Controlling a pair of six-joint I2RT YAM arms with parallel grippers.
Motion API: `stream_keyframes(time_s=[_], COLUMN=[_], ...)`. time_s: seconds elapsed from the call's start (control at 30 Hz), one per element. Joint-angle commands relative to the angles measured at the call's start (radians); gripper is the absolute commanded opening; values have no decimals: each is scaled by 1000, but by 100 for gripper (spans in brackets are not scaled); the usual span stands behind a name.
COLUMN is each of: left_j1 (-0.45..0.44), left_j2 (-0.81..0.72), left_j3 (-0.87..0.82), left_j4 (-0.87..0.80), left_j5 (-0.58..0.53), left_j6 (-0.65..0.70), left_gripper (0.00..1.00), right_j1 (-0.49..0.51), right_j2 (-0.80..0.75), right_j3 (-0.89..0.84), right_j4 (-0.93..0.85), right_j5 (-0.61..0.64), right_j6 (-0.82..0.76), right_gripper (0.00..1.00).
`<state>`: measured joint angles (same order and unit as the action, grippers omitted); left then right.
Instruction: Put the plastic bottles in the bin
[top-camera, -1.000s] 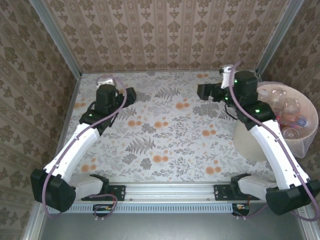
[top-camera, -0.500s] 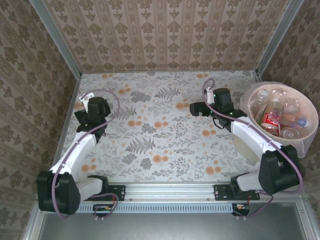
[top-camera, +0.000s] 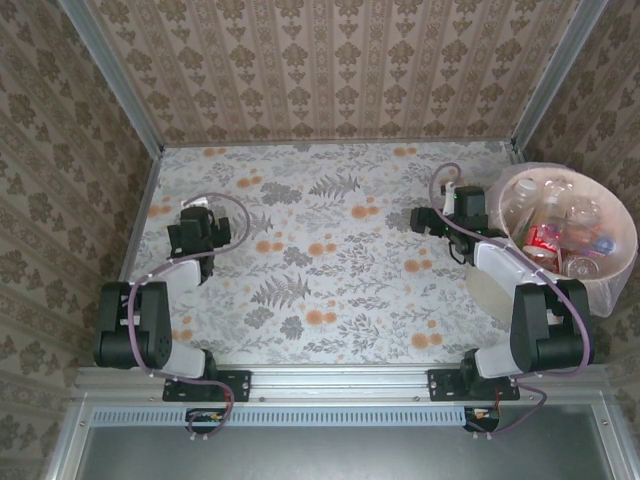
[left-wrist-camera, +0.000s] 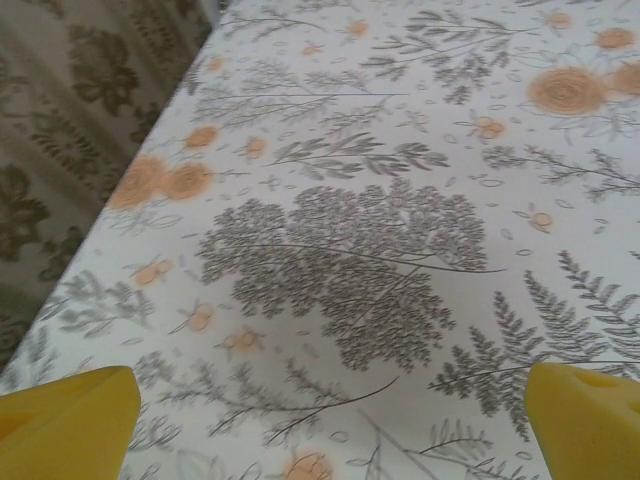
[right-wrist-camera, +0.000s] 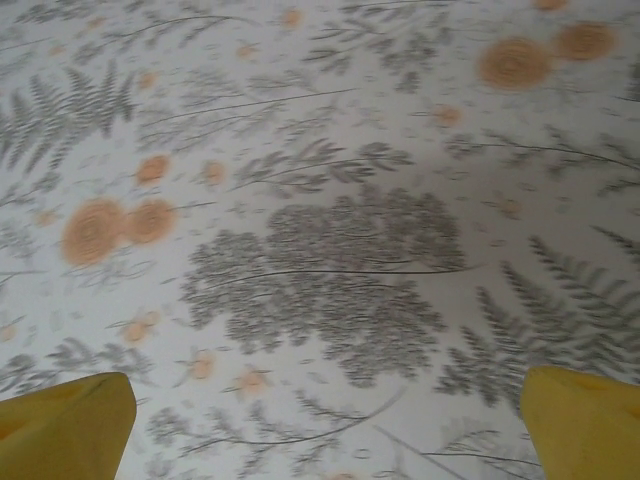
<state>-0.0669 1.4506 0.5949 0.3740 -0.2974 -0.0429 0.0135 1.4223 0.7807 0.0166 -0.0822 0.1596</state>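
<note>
Plastic bottles (top-camera: 548, 238): heaped inside bin (top-camera: 497, 288). Left gripper (left-wrist-camera: 325, 425): jaws apart, empty, well left of bin. Right gripper (right-wrist-camera: 325, 425): jaws apart, empty, just beside bin. Risk: right arm swinging could snag bin's liner bag (top-camera: 606, 298), tipping contents.

Floral tablecloth (top-camera: 330, 290), patterned wallpaper walls (top-camera: 330, 70)

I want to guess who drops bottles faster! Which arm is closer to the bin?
Right. The right arm reaches up right next to the bin, on its left side. The left arm is far across the table, by the left wall.
</note>
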Motion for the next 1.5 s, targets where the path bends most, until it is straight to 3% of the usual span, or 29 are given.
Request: stream_keyframes(time_s=[0.0, 0.17, 0.3, 0.43, 0.57, 0.8, 1.0, 1.1, 1.17, 1.47], left_j1=[34, 41, 36, 17, 9, 10, 9, 9, 9, 7], left_j2=[37, 41, 93, 79, 84, 84, 84, 84, 82, 86], left_j3=[-23, -123, -254, -209, -210, -210, -210, -210, -211, -208], left_j4=[145, 323, 616, 506, 521, 521, 521, 521, 522, 517], left_j5=[103, 155, 126, 55, 47, 47, 47, 46, 47, 48], left_j6=[41, 52, 58, 45, 52, 52, 52, 52, 52, 55], left_gripper=[100, 100, 100, 100, 100, 100, 100, 100, 100, 100], right_j1=[-53, -105, -120, -126, -129, -127, -79, -21, -14, -14], right_j2=[2, 61, 123, 137, 111, -10, 42, 135, 105, 113], right_j3=[-34, -55, -53, -62, -97, -346, -369, -386, -373, -382], right_j4=[51, 113, 181, 269, 312, 706, 782, 910, 838, 863], right_j5=[5, -1, 2, -13, -50, -47, -6, 69, 109, 114], right_j6=[-9, -60, -82, -92, -104, -35, -82, -125, -119, -120], right_gripper=[100, 100, 100, 100, 100, 100, 100, 100, 100, 100])
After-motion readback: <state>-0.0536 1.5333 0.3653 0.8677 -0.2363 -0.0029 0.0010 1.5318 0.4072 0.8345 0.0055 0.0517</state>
